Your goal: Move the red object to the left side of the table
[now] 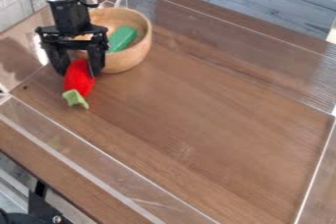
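Red toy with a pale green tuft (79, 79) on the brown counter (197, 110), just beside the wooden bowl (130, 55), on the side facing the table's near edge; black claw (78, 69) in open position, pointing down beside the bowl and over the toy, whose tuft points away from the claw; a green object (122, 39) lies inside the bowl

The black arm reaches down from above, its wrist (69, 20) upright. The tool (79, 68) points downward, its jaws spread wide apart.
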Tool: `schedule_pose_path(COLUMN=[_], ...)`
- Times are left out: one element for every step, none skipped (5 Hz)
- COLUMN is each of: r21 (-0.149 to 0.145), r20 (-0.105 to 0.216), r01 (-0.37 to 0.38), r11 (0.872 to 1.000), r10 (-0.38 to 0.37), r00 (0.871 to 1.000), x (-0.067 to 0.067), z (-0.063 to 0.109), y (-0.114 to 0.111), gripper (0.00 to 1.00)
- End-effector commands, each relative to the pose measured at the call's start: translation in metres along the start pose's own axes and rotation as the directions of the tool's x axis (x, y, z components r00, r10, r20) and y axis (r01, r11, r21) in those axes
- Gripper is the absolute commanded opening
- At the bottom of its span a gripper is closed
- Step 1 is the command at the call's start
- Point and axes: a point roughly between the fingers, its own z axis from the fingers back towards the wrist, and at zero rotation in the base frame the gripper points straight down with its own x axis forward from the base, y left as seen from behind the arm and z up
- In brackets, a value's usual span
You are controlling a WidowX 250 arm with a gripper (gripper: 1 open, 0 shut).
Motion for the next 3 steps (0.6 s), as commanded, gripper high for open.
schedule_pose_path(r21=[0.010,0.011,0.008], r20=[0.049,0.048,0.048], r01=[-0.025,-0.031,-0.038], r11=[1.000,0.999,0.999], r10=[0.024,0.030,0.037], r00=[0.999,0.998,0.998], x=[0.004,0.003,0.003], z=[0.007,-0.002,-0.009], y=[-0.006,-0.003,0.001], gripper=[1.00,0.00,0.00])
